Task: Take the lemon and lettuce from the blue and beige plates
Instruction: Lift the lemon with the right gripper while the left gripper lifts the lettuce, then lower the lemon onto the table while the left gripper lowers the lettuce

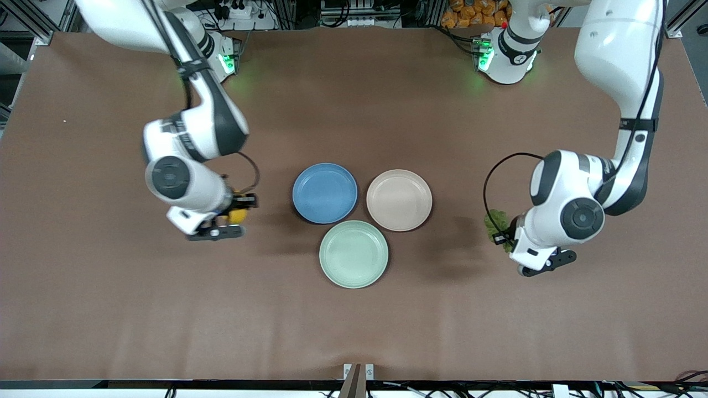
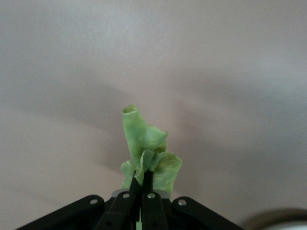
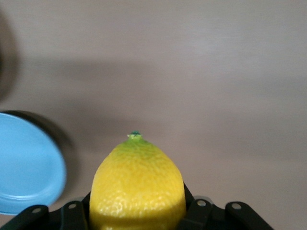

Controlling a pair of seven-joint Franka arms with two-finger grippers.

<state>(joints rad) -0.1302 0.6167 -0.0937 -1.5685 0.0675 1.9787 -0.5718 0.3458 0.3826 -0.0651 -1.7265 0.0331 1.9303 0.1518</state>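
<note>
Brown table (image 1: 110, 309) filling the frame, with three bare plates clustered at centre: blue plate (image 1: 324, 193), beige plate (image 1: 399, 199) beside it, mint-green plate (image 1: 353, 254) lower in the frame. At centre-left, right gripper (image 1: 231, 216) up over bare table, clamped on the lemon (image 1: 238, 214) (image 3: 137, 189). At centre-right, left gripper (image 1: 504, 232) (image 2: 142, 179) over bare table, pinched narrow on the lettuce (image 1: 496, 222) (image 2: 146, 148).

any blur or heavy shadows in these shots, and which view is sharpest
Front view: sharp, even light, soft shadows beside the three plates, green base lights glowing on the table. Left wrist view: soft and hazy, the lettuce washed out. Right wrist view: the lemon is crisp, the blue plate blurred, a dark shadow band over the table.
</note>
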